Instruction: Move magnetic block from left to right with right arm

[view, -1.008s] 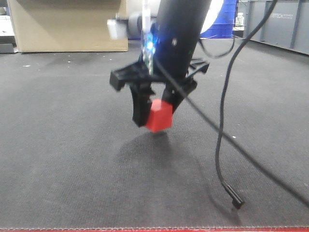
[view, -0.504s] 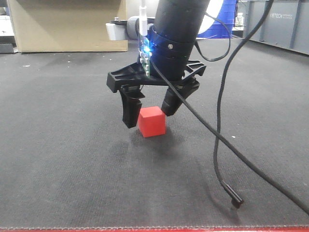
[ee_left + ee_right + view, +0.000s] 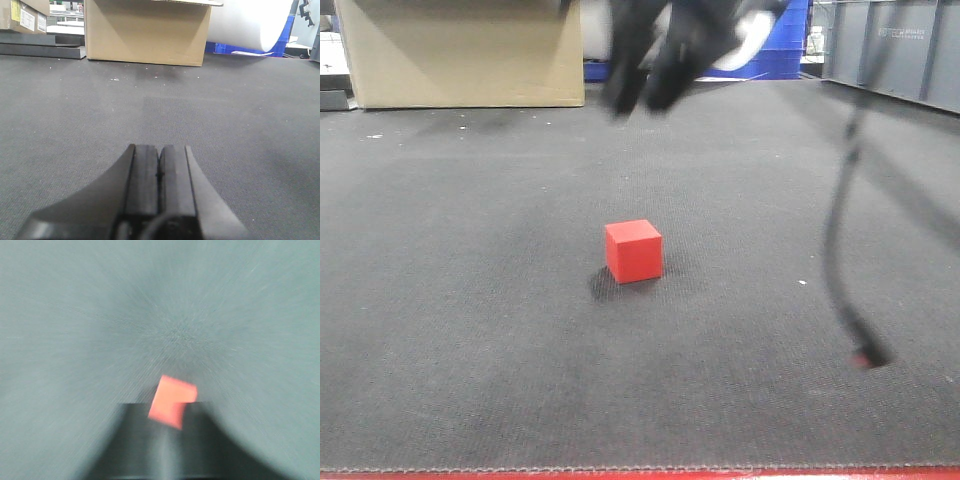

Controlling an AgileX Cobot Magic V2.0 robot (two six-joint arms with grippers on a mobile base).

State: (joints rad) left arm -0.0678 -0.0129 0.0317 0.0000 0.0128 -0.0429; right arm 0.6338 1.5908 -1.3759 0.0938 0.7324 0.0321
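Around the red cube (image 3: 633,251): bare dark mat (image 3: 470,330) on every side.
Above cube: right gripper (image 3: 645,70), blurred, at frame top, well clear.
Right of frame: black cable (image 3: 840,240) dangles.
Upper left: cardboard box (image 3: 460,52).

The right gripper (image 3: 645,95) hung high at the top of the front view, motion-blurred, its two dark fingers (image 3: 623,85) pointing down with a gap between them and nothing held. The left gripper (image 3: 159,165) was held high and level, its pads (image 3: 145,172) pressed flat together.
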